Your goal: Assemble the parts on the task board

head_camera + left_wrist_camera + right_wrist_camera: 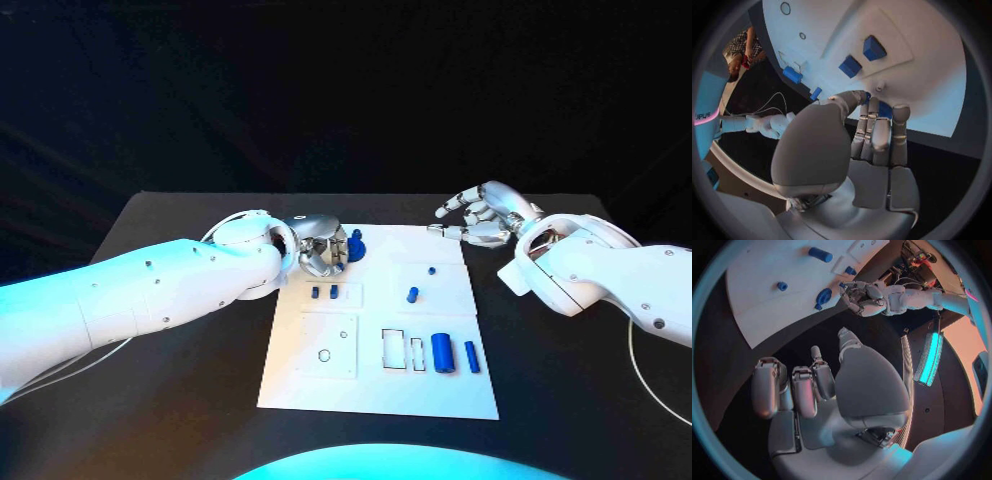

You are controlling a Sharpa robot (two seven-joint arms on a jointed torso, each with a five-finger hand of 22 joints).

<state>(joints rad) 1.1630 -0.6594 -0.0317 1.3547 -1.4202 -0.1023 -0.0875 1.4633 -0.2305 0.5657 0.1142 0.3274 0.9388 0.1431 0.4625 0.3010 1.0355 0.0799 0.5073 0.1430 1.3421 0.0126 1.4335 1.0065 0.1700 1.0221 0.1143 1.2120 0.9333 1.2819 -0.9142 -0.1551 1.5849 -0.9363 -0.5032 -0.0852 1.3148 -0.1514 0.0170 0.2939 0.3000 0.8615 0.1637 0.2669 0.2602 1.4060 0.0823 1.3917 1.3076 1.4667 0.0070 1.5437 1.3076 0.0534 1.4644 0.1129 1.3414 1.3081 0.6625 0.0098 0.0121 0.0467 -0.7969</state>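
One white task board (378, 385); two silver hands; seven blue parts on the board

Both arms are clad in smooth white shells with rounded, bulging segments, dotted along their sides with small dark screws. A thin pale cable (656, 385) loops out beside the right arm, and another runs by the left arm. The left hand (320, 250) and the right hand (483, 215) are silver metal, with broad domed palms and segmented fingers (879, 135) of brushed grey plates.
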